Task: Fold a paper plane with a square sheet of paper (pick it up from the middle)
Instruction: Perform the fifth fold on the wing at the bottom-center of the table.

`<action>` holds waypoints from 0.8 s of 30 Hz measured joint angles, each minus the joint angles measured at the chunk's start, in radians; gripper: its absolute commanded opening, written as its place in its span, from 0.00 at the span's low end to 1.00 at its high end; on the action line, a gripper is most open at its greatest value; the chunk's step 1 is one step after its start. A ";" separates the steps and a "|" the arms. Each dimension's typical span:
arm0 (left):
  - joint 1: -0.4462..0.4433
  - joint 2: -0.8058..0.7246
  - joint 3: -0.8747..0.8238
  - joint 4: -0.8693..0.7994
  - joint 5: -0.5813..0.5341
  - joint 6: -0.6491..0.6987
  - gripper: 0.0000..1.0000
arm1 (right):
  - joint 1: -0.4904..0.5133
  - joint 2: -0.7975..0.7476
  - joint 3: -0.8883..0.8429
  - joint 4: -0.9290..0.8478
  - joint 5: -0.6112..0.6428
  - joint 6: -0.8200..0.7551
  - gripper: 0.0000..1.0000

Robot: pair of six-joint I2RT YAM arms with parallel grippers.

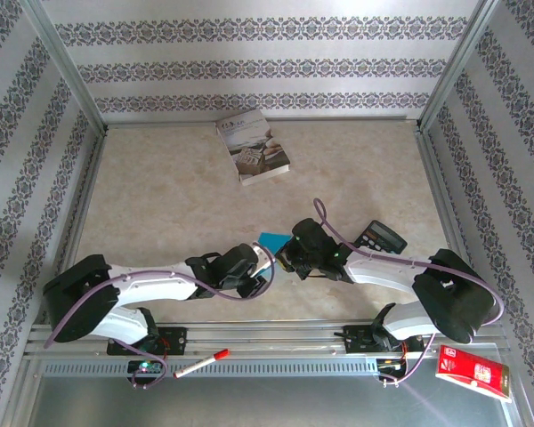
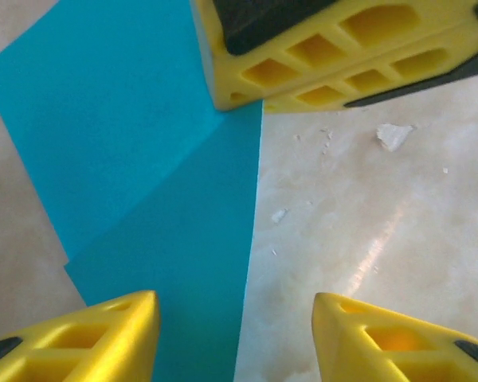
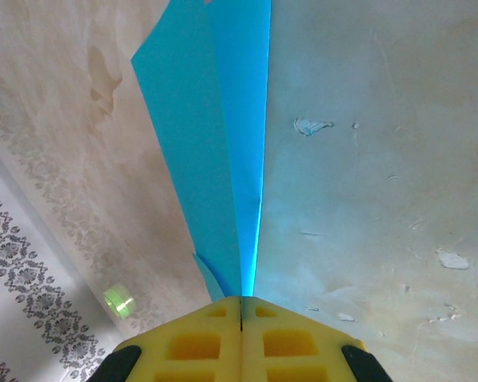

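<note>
Where the right gripper (image 3: pixel 240 309) presses its two yellow fingers flat against each other, the paper plane (image 3: pixel 223 159) is pinched in the seam between them. From its wrist camera, the folded teal-blue paper runs straight away from the fingertips as a long, narrow strip. Its layers meet at the grip and fan apart farther off. Beneath it is the pale, marbled table (image 3: pixel 366 199).

Facing it, the left gripper (image 2: pixel 235 310) has its jaws parted to a middling width and holds nothing. In its wrist view, one finger (image 2: pixel 88 338) is over the near part of the paper and the other is over bare table. The paper's straight edge runs between the two, closer to the first. Whether that finger touches the sheet cannot be told. A diagonal crease crosses the paper there, with one flap lying over another, and the right gripper's closed fingers bite the paper's far edge.

Seen from above, both grippers meet nose to nose in the near half of the table, with a teal corner showing just beyond them. A black calculator (image 1: pixel 380 237) lies near the right arm. A printed book (image 1: pixel 253 147) sits well apart towards the far edge. On the near rail lie a red marker (image 1: pixel 202 363) and a red packet (image 1: pixel 474 374).
</note>
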 measured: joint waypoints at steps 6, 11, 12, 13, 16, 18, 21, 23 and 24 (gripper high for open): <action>0.000 0.032 0.021 0.035 -0.065 0.034 0.44 | 0.000 -0.003 0.000 0.000 0.000 0.018 0.05; -0.001 0.069 0.021 0.051 -0.079 0.054 0.40 | 0.000 -0.009 0.000 0.000 0.000 0.024 0.05; -0.001 0.074 0.021 0.051 -0.081 0.056 0.38 | 0.000 -0.009 0.000 0.000 0.000 0.025 0.05; 0.000 0.077 0.021 0.051 -0.082 0.059 0.37 | 0.000 -0.009 0.000 0.000 0.000 0.025 0.05; 0.000 0.079 0.021 0.060 -0.081 0.060 0.31 | 0.000 -0.009 0.000 0.000 0.000 0.026 0.05; -0.001 0.079 0.022 0.065 -0.081 0.060 0.29 | 0.000 -0.009 0.000 0.000 0.000 0.026 0.05; -0.001 0.085 0.027 0.065 -0.080 0.060 0.26 | 0.000 -0.009 0.000 0.000 0.002 0.034 0.05; 0.000 0.092 0.031 0.065 -0.080 0.060 0.24 | 0.000 -0.009 0.000 0.000 0.007 0.041 0.05; -0.001 0.095 0.034 0.064 -0.079 0.060 0.23 | 0.000 -0.009 0.000 0.000 0.010 0.044 0.05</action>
